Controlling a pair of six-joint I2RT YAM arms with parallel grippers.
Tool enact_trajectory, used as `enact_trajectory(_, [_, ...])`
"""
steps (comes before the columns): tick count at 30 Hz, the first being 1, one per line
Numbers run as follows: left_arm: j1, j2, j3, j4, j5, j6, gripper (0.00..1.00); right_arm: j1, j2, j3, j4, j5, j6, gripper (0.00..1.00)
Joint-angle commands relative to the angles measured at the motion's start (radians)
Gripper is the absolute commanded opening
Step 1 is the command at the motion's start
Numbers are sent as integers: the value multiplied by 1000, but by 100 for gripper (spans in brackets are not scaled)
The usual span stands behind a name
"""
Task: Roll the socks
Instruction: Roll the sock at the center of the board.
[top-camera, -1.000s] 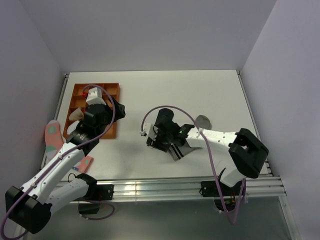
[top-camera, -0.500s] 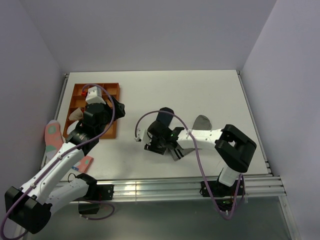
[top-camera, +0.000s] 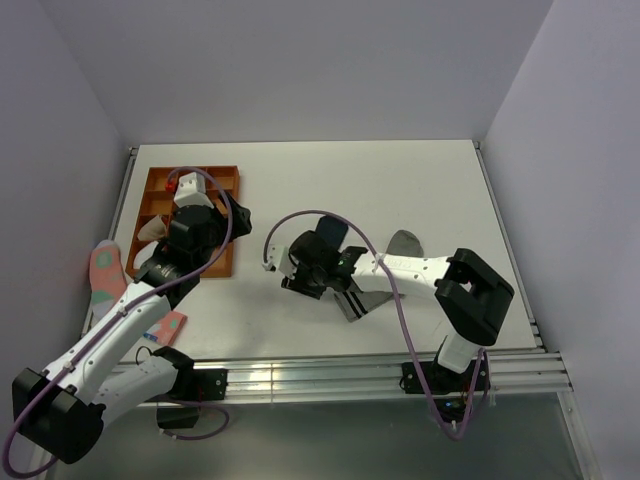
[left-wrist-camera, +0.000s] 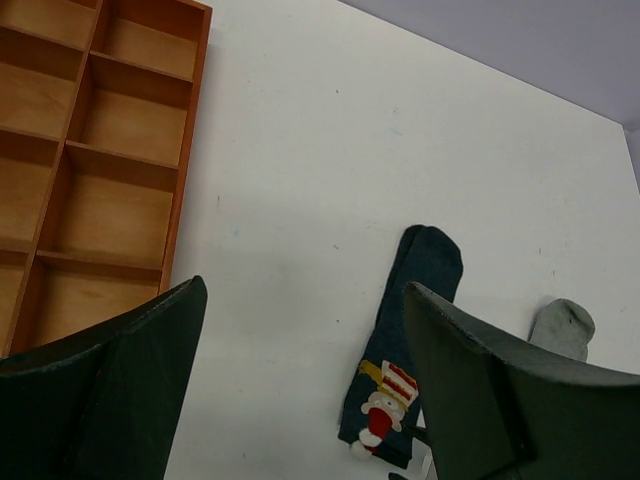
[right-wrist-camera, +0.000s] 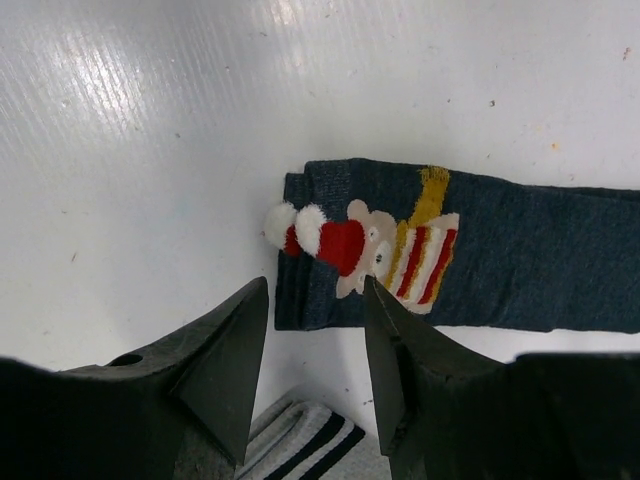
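- Well, two arms are reaching over the white desk (top-camera: 330, 180), one on each side.
- Socks lie out on the desk: two navy socks, one on top of the other, and one grey sock (top-camera: 401, 243).
- They lie near the middle of the desk, the navy pair beside the grey, with their cuffs toward the near edge and their toes away.
- One red-and-white Santa patch (right-wrist-camera: 375, 250) sits on the upper navy sock, close to its cuff.
- Flat on the desk just beside that navy cuff is the grey sock's cuff, with its dark stripes (right-wrist-camera: 310, 435).
- Over the navy cuff is the right tool (right-wrist-camera: 313, 295), its two fingers partly apart with the cuff's edge showing in the gap. Nothing is clamped, and I cannot tell whether the tips touch the cloth.
- Wide open and holding nothing, the left tool (left-wrist-camera: 305, 290) hangs above bare desk between the tray and the socks.
- One orange tray (left-wrist-camera: 186, 150), split into compartments, sits at the left; the compartments under the left tool are bare wood.
- Two pink socks with teal spots (top-camera: 103, 272) lie at the left edge of the desk, as far as I can make out.
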Motion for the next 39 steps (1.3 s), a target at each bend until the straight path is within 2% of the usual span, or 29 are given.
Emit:
enact_trajectory(1, [6,-2,42,24,13,18,86,8,0,26,3,-1,12,50])
enact_trajectory(23, [9,24,-4,75,24,12,86,7,60,-17,49,16,-2,50])
enact_trajectory(39, [26,75,-21,124,54,13,86,-2,96,15,-5,24,1,46])
